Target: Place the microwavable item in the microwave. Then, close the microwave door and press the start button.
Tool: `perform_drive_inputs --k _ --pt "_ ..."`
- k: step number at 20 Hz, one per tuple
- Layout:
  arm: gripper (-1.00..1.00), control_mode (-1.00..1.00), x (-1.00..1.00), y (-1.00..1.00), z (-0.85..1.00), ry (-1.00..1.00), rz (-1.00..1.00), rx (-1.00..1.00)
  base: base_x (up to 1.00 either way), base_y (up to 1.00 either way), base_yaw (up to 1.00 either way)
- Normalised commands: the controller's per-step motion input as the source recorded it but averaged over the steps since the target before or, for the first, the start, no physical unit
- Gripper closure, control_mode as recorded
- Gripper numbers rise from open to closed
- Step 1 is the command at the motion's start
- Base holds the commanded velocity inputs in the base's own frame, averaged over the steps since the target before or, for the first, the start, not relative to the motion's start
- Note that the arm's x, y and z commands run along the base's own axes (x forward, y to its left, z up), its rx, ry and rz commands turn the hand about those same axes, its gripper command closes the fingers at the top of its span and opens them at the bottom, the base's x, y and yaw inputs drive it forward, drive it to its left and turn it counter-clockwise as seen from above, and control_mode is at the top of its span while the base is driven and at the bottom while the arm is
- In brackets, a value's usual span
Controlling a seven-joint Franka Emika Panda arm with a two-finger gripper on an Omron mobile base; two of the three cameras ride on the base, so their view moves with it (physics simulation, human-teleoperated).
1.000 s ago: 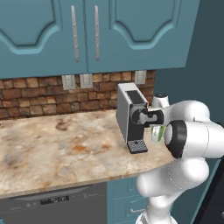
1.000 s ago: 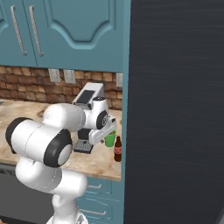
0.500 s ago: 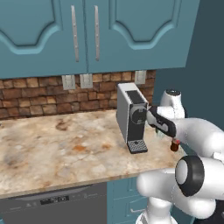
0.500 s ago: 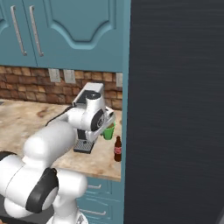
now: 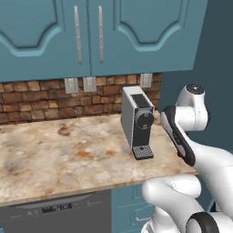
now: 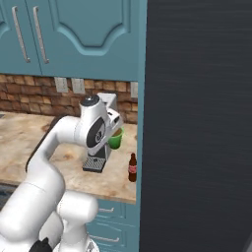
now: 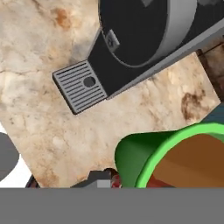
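Note:
The microwavable item is a small bright green cup point(image 6: 117, 138) with brown liquid. It hangs a little above the counter, just right of the coffee machine, and my gripper point(image 6: 113, 136) is shut on it. In the hand view the cup point(image 7: 144, 159) looms large at the lower right, tilted in the picture, with its brown liquid point(image 7: 192, 159) showing. The microwave and the microwave door are out of view.
A grey and black coffee machine point(image 5: 139, 120) stands on the marble counter point(image 5: 59, 154), its drip tray point(image 7: 81, 86) below the hand. A small dark bottle point(image 6: 132, 168) with a red label stands at the counter's right end. A tall black fridge point(image 6: 197, 123) walls off the right side.
The jaws have closed on the green cup and it has risen slightly off the counter. The arm's elbow has swung out and down, leaving the forearm stretched toward the machine's right side.

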Motion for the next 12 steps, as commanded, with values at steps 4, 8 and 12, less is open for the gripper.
perform_drive_inputs --k 4,8,12 --pt "1.00 -1.00 -0.54 0.41 0.76 0.10 0.00 0.00 0.00 0.00 0.00" --pt "1.00 -1.00 -0.71 0.51 0.27 0.11 0.00 0.00 0.00 0.00 0.00" --pt "1.00 -1.00 -0.86 0.31 -0.07 0.01 0.00 0.00 0.00 0.00 0.00"
